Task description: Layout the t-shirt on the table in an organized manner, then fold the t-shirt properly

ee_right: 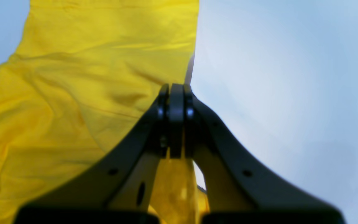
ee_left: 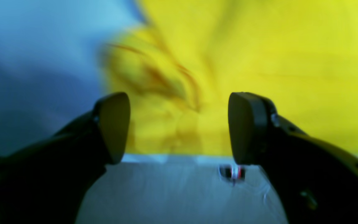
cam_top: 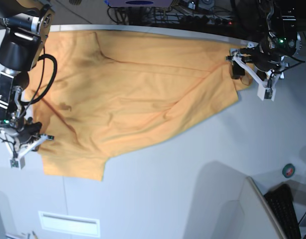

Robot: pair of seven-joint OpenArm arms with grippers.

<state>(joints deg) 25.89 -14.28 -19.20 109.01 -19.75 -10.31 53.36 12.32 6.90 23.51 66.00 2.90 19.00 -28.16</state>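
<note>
The orange-yellow t-shirt (cam_top: 138,94) lies spread across the far half of the table (cam_top: 192,189), creased in the middle. My left gripper (cam_top: 250,78) is at the shirt's right end in the base view. Its fingers (ee_left: 113,127) stand wide apart, so the left gripper (ee_left: 179,127) is open. Blurred folds of the t-shirt (ee_left: 259,46) show beyond the gap, and nothing is pinched. My right gripper (cam_top: 24,142) is at the shirt's near left corner. In its wrist view the right gripper (ee_right: 177,93) is shut on the edge of the t-shirt (ee_right: 89,93), above the table (ee_right: 275,77).
A small tape roll (cam_top: 288,170) and a dark keyboard (cam_top: 287,209) sit at the near right, beside a slanted grey panel (cam_top: 252,209). Cables and gear (cam_top: 192,10) run behind the table's far edge. A white label (cam_top: 68,224) is at the front left.
</note>
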